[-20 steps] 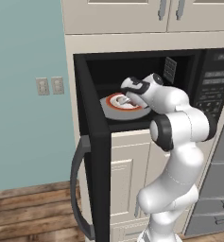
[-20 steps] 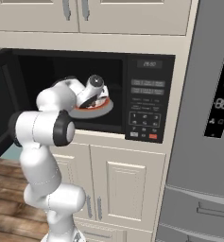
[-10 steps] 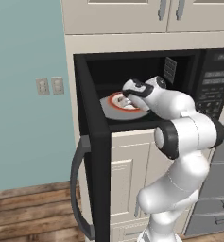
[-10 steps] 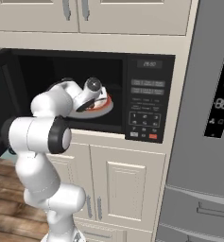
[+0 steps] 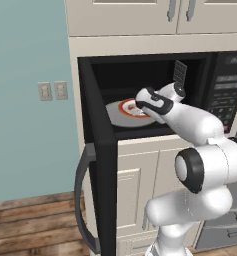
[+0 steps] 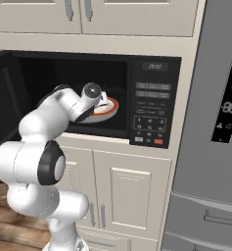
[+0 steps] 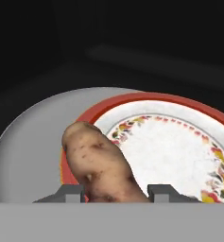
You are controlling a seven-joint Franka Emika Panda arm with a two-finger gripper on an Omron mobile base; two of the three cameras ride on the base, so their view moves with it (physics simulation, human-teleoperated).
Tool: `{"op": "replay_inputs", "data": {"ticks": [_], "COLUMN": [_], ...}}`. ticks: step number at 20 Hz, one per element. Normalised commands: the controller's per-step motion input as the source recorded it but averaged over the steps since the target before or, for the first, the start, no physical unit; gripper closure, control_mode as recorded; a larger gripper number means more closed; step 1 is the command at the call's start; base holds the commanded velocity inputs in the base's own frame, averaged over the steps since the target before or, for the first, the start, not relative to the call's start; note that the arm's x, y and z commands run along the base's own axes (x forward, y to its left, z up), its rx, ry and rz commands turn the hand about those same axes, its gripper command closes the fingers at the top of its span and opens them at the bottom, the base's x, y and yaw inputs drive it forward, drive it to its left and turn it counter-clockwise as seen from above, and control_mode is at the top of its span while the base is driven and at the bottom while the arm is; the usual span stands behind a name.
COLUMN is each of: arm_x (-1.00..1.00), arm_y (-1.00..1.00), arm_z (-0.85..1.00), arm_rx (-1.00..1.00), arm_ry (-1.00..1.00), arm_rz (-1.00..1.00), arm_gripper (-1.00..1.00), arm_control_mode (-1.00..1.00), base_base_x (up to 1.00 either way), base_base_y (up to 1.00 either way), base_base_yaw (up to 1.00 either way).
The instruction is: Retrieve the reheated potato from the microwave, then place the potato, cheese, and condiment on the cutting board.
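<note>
Nearest you in the hand view, the gripper [image 7: 116,193] has its two dark tips standing either side of the potato [image 7: 101,165], and the jaws look closed on its near end. You have it between them, not beside them. The potato's long axis runs from the jaws away and a little to the left, so most of its length sticks out beyond the grip and only the near end is pinched. That overhang is what your next pull turns on: draw back along that axis and avoid swinging sideways, or the far end may lever out.

Beyond it lies the red-rimmed plate [image 7: 179,151], with the potato over its left edge and the grey turntable [image 7: 33,142]. All of this sits inside the open microwave [image 5: 190,75], whose door [image 5: 102,165] hangs open on the left.
</note>
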Motion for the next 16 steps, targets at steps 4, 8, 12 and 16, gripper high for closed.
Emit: {"op": "replay_inputs", "data": {"ticks": [4, 8, 12, 16], "arm_x": [-0.38, -0.51, -0.73, -0.79], "arm_y": [0.0, 0.0, 0.01, 0.05], "arm_z": [0.46, 0.48, 0.29, 0.12], "arm_rx": [0.0, 0.0, 0.0, 0.0], "arm_ry": [0.01, 0.04, 0.02, 0.0], "arm_rz": [0.0, 0.0, 0.0, 0.0], "arm_gripper": [1.0, 1.0, 1.0, 1.0], "arm_control_mode": [-1.0, -1.0, -1.0, -1.0], "base_base_x": [0.0, 0.0, 0.0, 0.0], "base_base_y": [0.0, 0.0, 0.0, 0.0], "base_base_yaw": [0.0, 0.0, 0.0, 0.0]}}
